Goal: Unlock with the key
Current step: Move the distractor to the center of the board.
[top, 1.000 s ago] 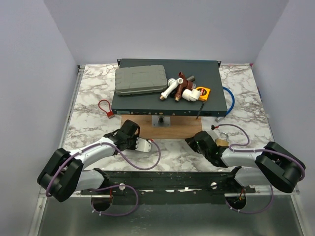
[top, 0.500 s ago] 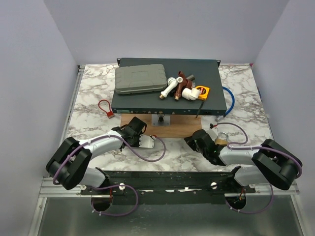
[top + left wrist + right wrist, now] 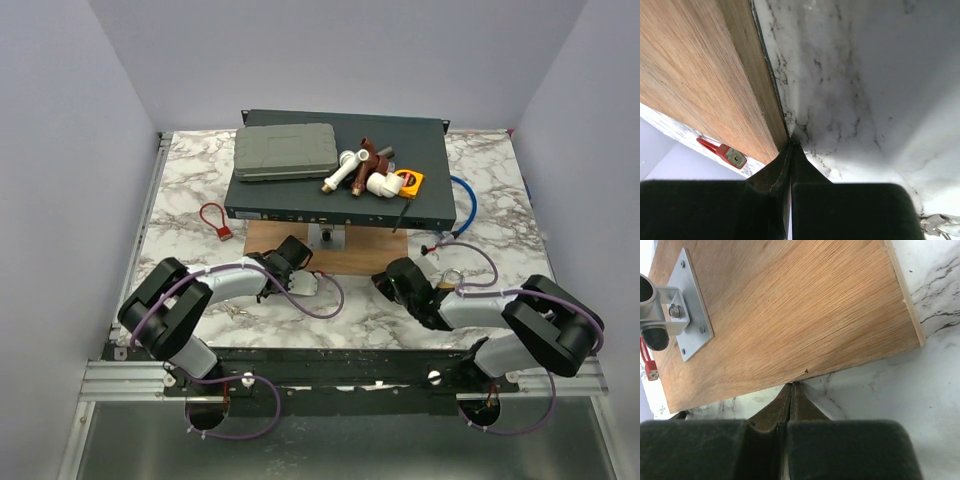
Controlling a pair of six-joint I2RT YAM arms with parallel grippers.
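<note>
I am reaching over a big desk (image 3: 190, 180) with a white and gray swirly top. A wide dark box (image 3: 420, 140) is sitting at the back of it. A flat wooden board (image 3: 350, 255) is lying just in front of the box, and part of it is tucked under the box. A gray case (image 3: 286, 153) is resting on the left part of the box.

My left hand (image 3: 791, 150) is squeezing all the way closed and is gripping nothing. Its tip is touching the desk right at the edge of the board. My right hand (image 3: 791, 390) is closed tight too, also with nothing in it. Its tip is pointing at the near edge of the board.

Some white and brown pipe pieces (image 3: 362, 172) are lying in a heap on the box. A yellow tape measure (image 3: 410, 180) is sitting beside them. A metal plate (image 3: 690, 310) with screws is sitting on the board.

The red lock (image 3: 225, 232) is lying on the desk, left of the box and well apart from both of my hands. It is showing a small red body and a thin red loop.

Some silvery bits (image 3: 936, 223) are lying on the desk by my left hand. They could be keys, but I cannot tell.
</note>
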